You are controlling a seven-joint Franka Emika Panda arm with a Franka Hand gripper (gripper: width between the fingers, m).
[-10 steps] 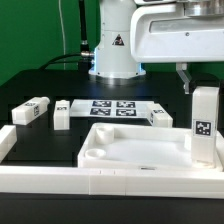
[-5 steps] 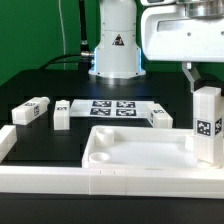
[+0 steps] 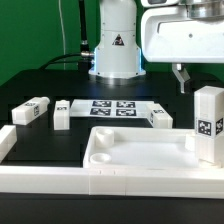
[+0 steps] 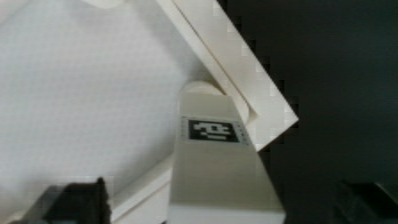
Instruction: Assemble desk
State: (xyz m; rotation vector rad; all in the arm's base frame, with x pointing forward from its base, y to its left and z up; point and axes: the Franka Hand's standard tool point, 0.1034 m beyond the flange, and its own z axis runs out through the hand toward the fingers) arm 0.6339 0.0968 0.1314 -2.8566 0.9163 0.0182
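My gripper (image 4: pixel 217 205) stands wide open and holds nothing: the upright leg (image 3: pixel 208 122) rises between my fingers (image 4: pixel 71 200) with a gap on each side. The leg stands in a corner of the tabletop (image 3: pixel 130 172) directly below me, and my arm points straight down over it.

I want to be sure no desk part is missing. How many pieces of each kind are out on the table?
Tabletop: 1
Legs: 4
Total: 5
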